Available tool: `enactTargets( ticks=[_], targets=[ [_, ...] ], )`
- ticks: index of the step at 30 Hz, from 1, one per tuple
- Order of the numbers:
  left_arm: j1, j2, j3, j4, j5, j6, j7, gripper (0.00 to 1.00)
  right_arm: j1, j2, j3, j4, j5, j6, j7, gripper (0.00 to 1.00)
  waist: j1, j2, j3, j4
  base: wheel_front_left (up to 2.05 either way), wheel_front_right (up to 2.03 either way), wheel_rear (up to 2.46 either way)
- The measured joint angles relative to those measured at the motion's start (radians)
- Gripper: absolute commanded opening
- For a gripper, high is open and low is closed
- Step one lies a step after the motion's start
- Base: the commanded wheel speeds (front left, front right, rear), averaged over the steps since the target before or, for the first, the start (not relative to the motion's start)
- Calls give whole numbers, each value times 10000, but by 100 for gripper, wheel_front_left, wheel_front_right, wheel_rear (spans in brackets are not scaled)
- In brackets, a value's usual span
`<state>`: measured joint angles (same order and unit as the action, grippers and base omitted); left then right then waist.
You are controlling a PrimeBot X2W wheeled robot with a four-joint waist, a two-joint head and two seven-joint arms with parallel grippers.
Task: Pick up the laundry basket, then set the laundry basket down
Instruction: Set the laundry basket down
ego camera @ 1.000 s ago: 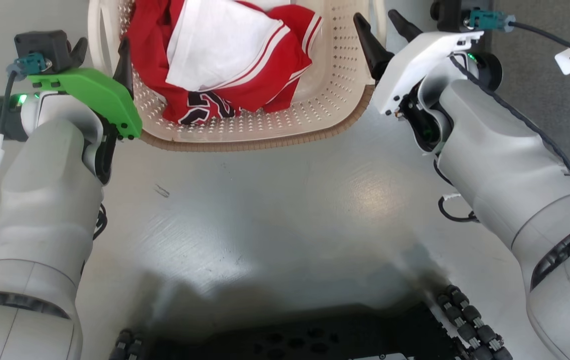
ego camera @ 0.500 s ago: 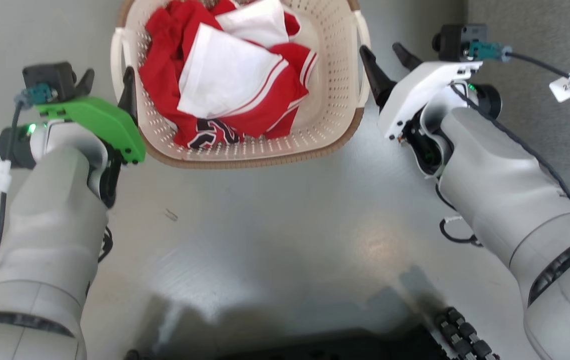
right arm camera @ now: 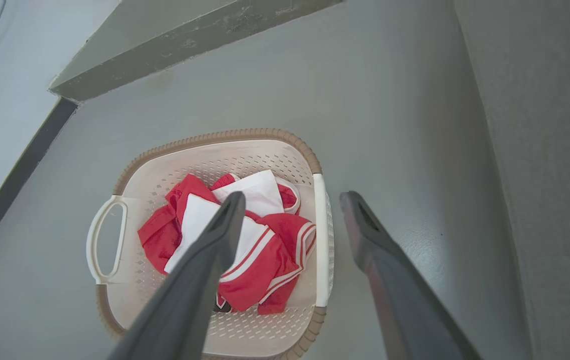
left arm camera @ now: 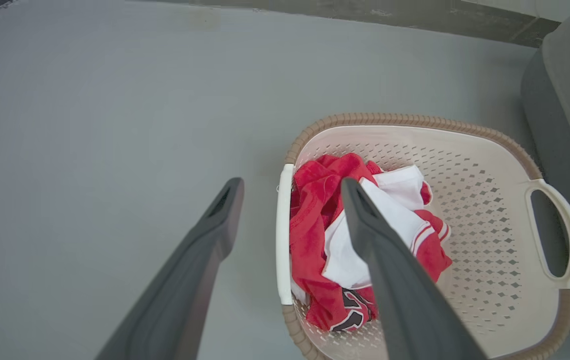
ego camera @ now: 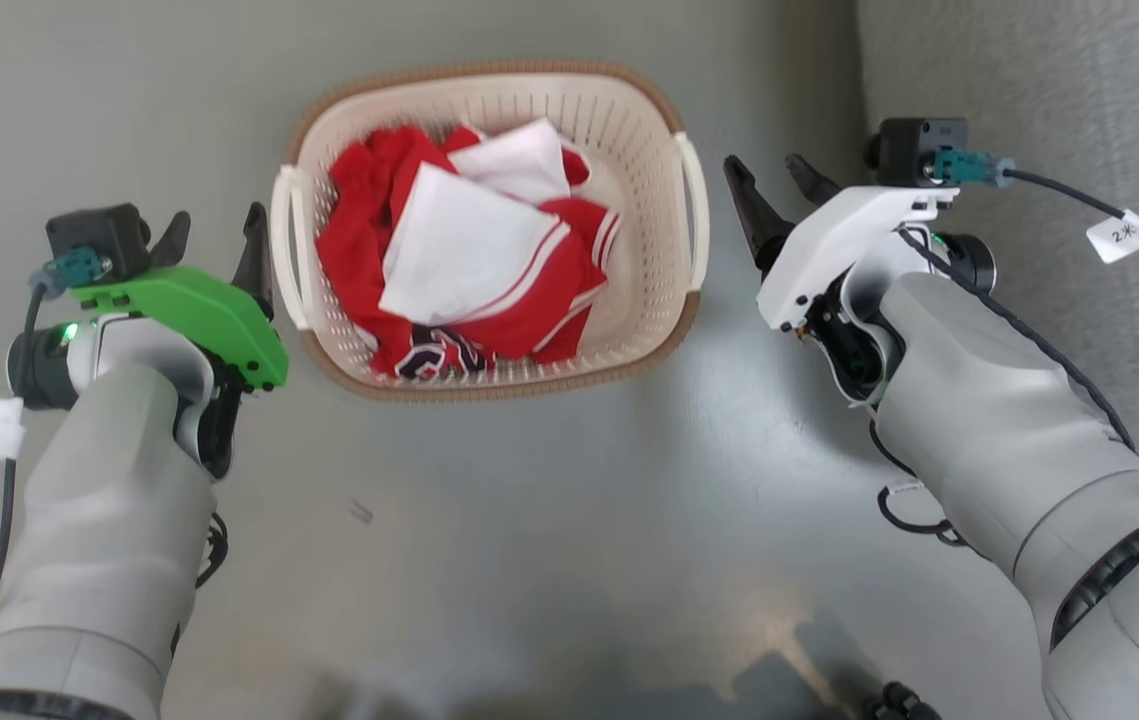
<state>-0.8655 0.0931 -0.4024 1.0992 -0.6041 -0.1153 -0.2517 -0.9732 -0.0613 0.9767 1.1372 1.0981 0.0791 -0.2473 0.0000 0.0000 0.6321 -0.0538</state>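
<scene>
Nearest me, my two pale forearms reach out over the grey floor (ego camera: 529, 560). My left gripper (ego camera: 217, 215) is to the left of the laundry basket (ego camera: 489, 388) and my right gripper (ego camera: 761, 165) to its right. Both have their fingers spread and hold nothing.

The basket stands flat on the floor between them. The left gripper's inner finger is just beside the left handle (ego camera: 289, 250), though I cannot tell whether they touch. My right gripper is clear of the right handle (ego camera: 694, 210). In the left wrist view the left handle's white bar lies in the gap between my fingers (left arm camera: 199, 260). The right wrist view shows the same for the right handle (right arm camera: 321, 240).

Inside the basket is a heap of red and white clothing (ego camera: 469, 270) that reaches no higher than the rim. Beyond and to the right runs a grey fabric-covered surface (ego camera: 1029, 80).

I judge that the basket is not being carried at this moment. It is either waiting to be gripped or already put down, and I cannot tell which. If the lift is still to come, each gripper must drop until one finger goes through its handle loop and then clamp. Both arms should rise evenly so the load stays level.
</scene>
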Motion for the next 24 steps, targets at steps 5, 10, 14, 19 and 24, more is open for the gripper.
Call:
enactTargets(
  ticks=[5, 10, 14, 19, 24],
  targets=[
    [502, 40, 84, -368, 13, -4, 0, 100, 271, -2, -213, 2, -77, 0, 0, 100, 0, 0, -707, -30, 0, 0, 0],
    [1043, 44, 165, -794, 19, -4, 0, 100, 679, -63, -385, -52, -265, 0, 0, 100, 0, 0, -1421, -57, 0, 0, 0],
    [1372, 48, 253, -1216, 171, -58, 0, 100, 912, -211, -562, -240, -520, -4, 0, 100, 0, 0, -1972, -69, 0, 0, 0],
    [1914, 67, 468, -1774, 251, -77, -2, 100, 1182, -401, -842, -600, -773, -31, -2, 100, 0, 0, -2628, -69, 0, 0, 0],
    [2491, 144, 665, -2290, 483, -71, 0, 100, 1517, -596, -1254, -1089, -1122, -109, -2, 100, -1, 0, -3243, -61, 0, 0, 0]
  ],
)
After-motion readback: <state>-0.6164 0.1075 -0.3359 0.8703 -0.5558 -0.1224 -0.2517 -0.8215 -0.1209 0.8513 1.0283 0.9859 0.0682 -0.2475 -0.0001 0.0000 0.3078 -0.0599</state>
